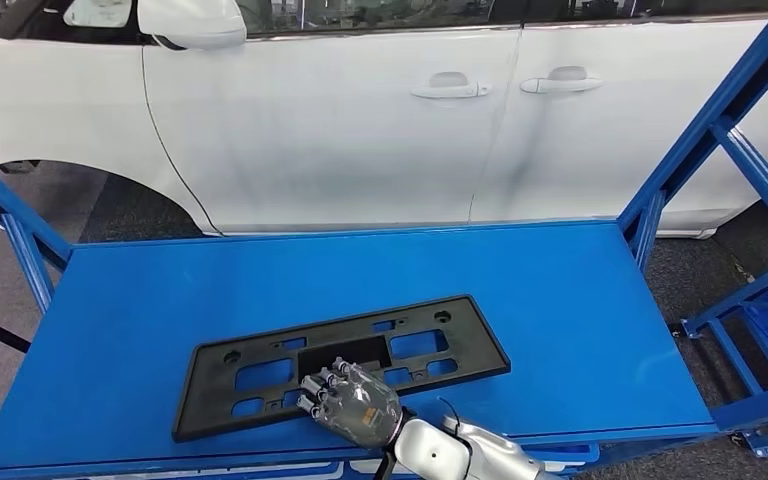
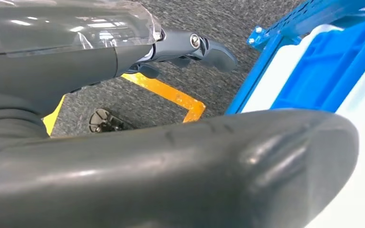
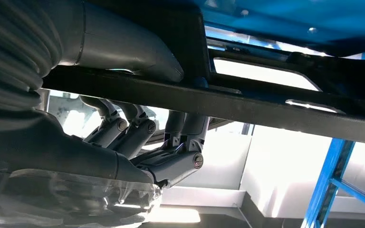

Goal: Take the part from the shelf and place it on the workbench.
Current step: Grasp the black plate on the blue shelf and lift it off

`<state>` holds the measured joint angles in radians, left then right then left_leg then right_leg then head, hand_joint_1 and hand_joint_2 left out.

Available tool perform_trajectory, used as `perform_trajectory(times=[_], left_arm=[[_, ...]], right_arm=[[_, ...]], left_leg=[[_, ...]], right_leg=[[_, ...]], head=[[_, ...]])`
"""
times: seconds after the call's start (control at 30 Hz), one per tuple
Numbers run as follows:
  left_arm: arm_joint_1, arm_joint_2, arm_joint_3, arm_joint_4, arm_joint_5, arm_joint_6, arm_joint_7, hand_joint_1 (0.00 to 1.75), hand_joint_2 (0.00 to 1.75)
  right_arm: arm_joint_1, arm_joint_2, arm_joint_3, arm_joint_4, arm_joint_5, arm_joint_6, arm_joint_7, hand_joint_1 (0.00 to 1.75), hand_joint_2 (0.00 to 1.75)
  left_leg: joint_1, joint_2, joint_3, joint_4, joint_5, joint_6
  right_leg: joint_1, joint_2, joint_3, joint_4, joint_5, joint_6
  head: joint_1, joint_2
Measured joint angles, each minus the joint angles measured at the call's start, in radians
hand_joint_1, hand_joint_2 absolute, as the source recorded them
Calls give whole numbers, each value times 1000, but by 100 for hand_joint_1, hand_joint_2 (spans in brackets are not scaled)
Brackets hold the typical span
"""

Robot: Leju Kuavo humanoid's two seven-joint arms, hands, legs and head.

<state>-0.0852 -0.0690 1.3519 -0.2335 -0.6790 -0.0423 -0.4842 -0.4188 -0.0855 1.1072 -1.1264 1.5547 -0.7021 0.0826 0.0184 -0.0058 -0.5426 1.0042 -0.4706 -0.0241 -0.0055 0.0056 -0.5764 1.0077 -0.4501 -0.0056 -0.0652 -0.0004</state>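
Bodywork of a white car [image 1: 360, 120] is seen across the 12 o'clock half of the head view, behind a blue shelf frame [image 1: 730, 130]. Below it a broad blue shelf deck [image 1: 580, 300] is spread, and over this the part [image 1: 260, 375], a flat black perforated plate, is held, across the middle of the deck and near its 6 o'clock edge.

The right hand [image 1: 352, 400] is placed at the part's near edge, at 6 o'clock of the plate. In the right wrist view the part's edge rail [image 3: 247, 102] is seen clasped: the thumb [image 3: 123, 47] is pressed on one face and the fingers [image 3: 180, 156] are curled on the other, so the part is judged to be held, and already lifted off the deck.

The left hand [image 2: 204, 47] is hung low over grey carpet marked with orange tape [image 2: 171, 95], beside a blue bin [image 2: 332, 61]; nothing is seen in it, and its dark fingers lie nearly straight.

For a good lift, the pinch should be kept firm, since the plate is long and gripped near its middle; sag or twist toward either end is to be expected. The edge is best raised slowly and level, and the frame posts avoided while the part is carried to the workbench.
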Motion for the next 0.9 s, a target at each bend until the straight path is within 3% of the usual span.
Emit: perform_trajectory(times=[0.1,0.17,0.23,0.27,0.3,0.33,0.43,0.5,0.6,0.67,0.77,0.8,0.83,0.9], left_arm=[[2,0,0,0,0,-1,-2,0,0],[1,-1,0,0,1,-4,-6,0,87],[1,-1,0,0,2,-13,-23,0,175],[2,0,0,0,2,-19,-35,0,175],[3,0,0,0,1,-23,-46,0,175],[4,0,0,0,0,-27,-56,0,175],[5,-1,-2,0,-4,-30,-69,0,175],[5,-2,-2,0,-7,-28,-71,0,175],[7,-2,-3,0,-16,-18,-84,0,175],[8,-2,-4,0,-22,-13,-98,0,175],[9,1,-4,0,-25,-10,-102,0,175],[10,1,-4,0,-25,-10,-101,0,175],[10,1,-4,0,-27,-11,-100,0,175],[9,3,-4,0,-32,-14,-99,0,175]], right_arm=[[0,3,-12,5,0,0,-3,175,175],[1,4,-19,9,0,-1,-6,175,175],[4,4,-27,13,0,-1,-14,175,175],[7,4,-32,15,0,-1,-22,175,175],[9,6,-37,16,0,-1,-31,175,175],[11,7,-43,17,0,-1,-40,175,175],[12,12,-58,19,-3,-1,-66,175,175],[17,19,-71,17,-16,-1,-90,175,175],[38,26,-111,-8,-70,-1,-161,175,175],[57,27,-150,-41,-119,0,-226,175,175],[108,29,-239,-112,-225,0,-369,175,175],[130,32,-279,-140,-274,0,-433,175,175],[151,37,-323,-170,-328,0,-503,175,175],[190,46,-411,-235,-452,0,-635,175,175]], left_leg=[[1,0,-1,-5,9,23],[3,2,-2,-10,14,36],[1,3,-5,-9,15,41],[-1,4,-6,-9,15,41],[-1,3,-6,-9,15,41],[-2,3,-5,-8,15,41],[-4,0,-4,-4,11,34],[-7,-1,-6,-2,10,23],[-6,-2,-9,3,4,5],[-4,-1,-35,63,-37,-4],[-1,0,-122,255,-123,-14],[-1,0,-137,285,-125,-16],[0,0,-133,274,-106,-16],[1,0,-78,153,-34,-13]], right_leg=[[-2,0,-5,11,-8,16],[-4,0,-38,87,-58,23],[-5,0,-103,226,-123,27],[-6,0,-127,278,-139,28],[-6,-1,-135,297,-137,27],[-7,-1,-124,275,-116,26],[-5,0,-27,80,-27,16],[-1,0,4,11,-12,9],[-2,0,6,1,-10,-6],[-5,-2,9,-7,-5,-17],[-3,-6,9,-7,-6,-23],[-2,-7,10,-6,-7,-23],[-2,-7,11,-6,-8,-23],[-2,-6,14,-4,-11,-19]], head=[[0,0],[0,0],[0,0],[0,0],[0,0],[0,0],[0,0],[0,0],[0,0],[0,0],[0,0],[0,0],[0,0],[0,0]])
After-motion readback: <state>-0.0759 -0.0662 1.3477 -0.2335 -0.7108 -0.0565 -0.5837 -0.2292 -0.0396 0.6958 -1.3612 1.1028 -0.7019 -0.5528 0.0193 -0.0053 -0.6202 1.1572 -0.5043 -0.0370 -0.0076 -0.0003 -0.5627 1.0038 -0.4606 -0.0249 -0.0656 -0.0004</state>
